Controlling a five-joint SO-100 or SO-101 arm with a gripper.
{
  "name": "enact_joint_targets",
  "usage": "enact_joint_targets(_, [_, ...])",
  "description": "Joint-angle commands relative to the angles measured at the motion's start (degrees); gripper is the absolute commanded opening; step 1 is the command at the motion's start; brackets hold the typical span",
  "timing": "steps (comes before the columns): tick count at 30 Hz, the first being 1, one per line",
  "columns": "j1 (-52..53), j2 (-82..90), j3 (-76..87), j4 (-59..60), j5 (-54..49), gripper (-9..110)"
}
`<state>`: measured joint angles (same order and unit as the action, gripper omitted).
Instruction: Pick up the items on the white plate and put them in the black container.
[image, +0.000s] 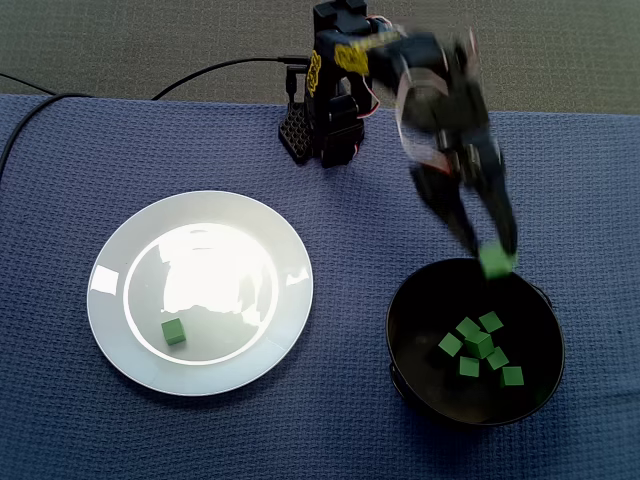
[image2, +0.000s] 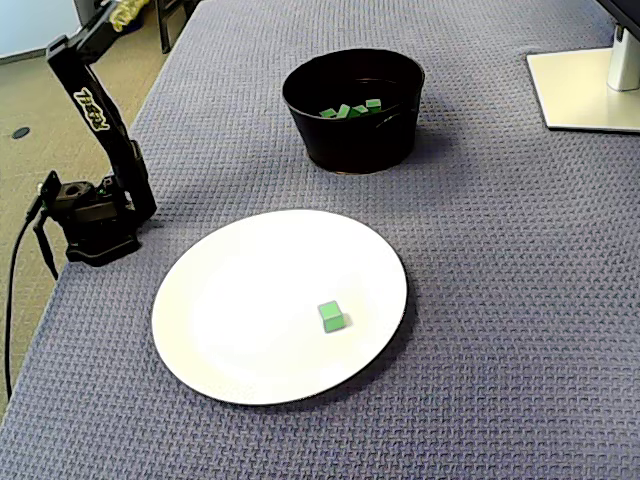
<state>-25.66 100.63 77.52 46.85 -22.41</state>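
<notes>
One green cube sits on the white plate nearest my camera. Beside it, seven loose cubes lie in the black container. At its far rim my blurred gripper pinches another, the held cube.

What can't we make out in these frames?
Whether the jaws grip the green cube over the black container: motion blur, in a fixed view.
The arm past its upper link: cut off by the top-left edge in a fixed view; jaws out of frame.
Count of cubes in the container from the angled view alone: near wall hides some there.
</notes>
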Motion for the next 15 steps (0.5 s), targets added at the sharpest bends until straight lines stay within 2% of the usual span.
enact_joint_targets(1, [0.3, -5.4, 8.3, -6.7, 1.1, 0])
enact_joint_targets(6, [2.5, -16.5, 7.2, -6.0, 2.7, 0])
enact_joint_targets(12, [1.7, -20.8, 9.9, -8.1, 0.3, 0])
enact_joint_targets(15, [1.7, -21.9, 10.2, -8.0, -1.1, 11])
